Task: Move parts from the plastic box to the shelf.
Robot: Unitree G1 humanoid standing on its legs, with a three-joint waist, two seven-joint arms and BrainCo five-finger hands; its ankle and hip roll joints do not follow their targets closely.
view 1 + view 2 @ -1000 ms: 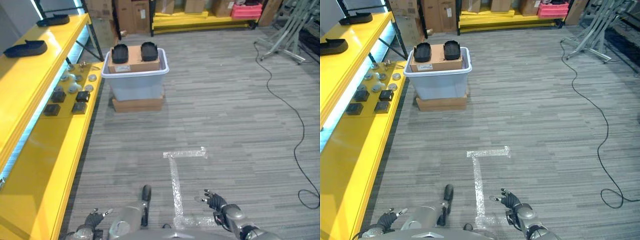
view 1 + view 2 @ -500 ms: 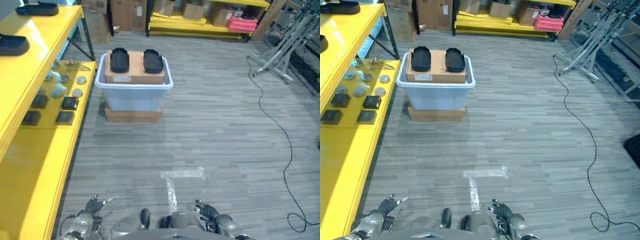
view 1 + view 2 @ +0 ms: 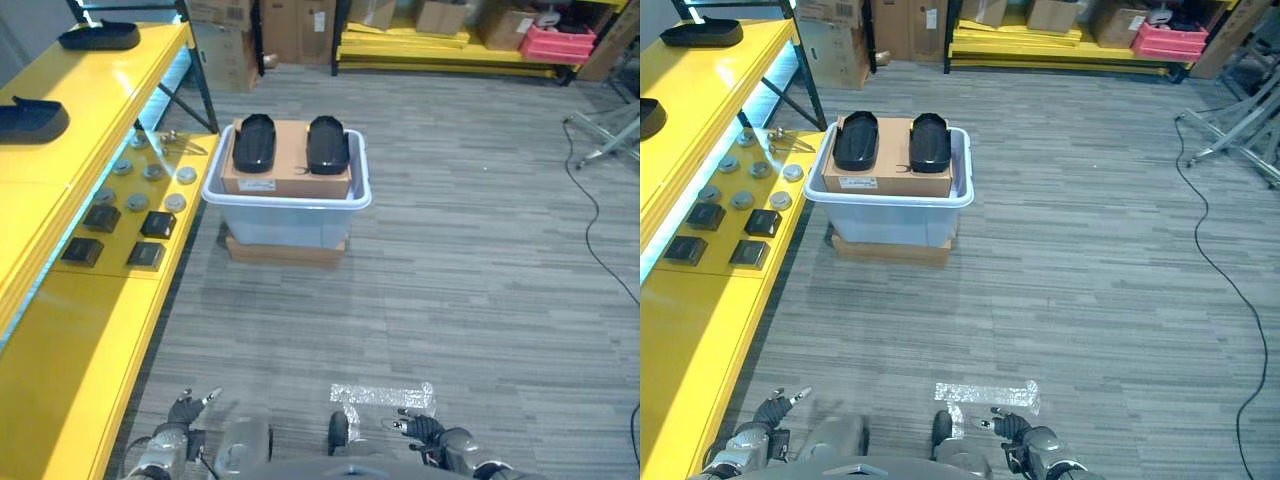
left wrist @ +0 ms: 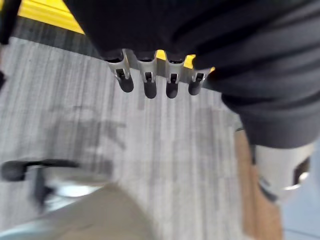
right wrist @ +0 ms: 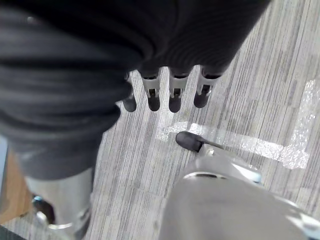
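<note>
A: Floor first, nearest bit?
B: Grey striped floor all over. Closest in, an L of silvery tape lay stuck on it, just ahead of the robot.

A: Left side?
B: Yellow shelf ran along the left, near to far. On its lower level sat four dark square parts in a block, then a cluster of round silver parts farther on, then some thin metal pieces at the far end. On the upper level were two dark trays, one farther than the other.

A: The box?
B: Plastic box, pale and translucent, stood on the floor just right of the shelf, middle distance, on a flat brown board. A cardboard box sat in it, with two black parts lying side by side on top. Both were still in the box, neither on the shelf.

A: Farther back?
B: Cardboard cartons against the far wall, a low yellow rack with more boxes and a pink crate. A metal stand was at far right, and a black cable trailed across the floor on the right.

A: Hands?
B: Left hand low at the near left, right hand low at the near right, both well apart from the box. Wrist views showed each with fingers straight and spread, holding nothing; right fingers the same, over bare floor.
</note>
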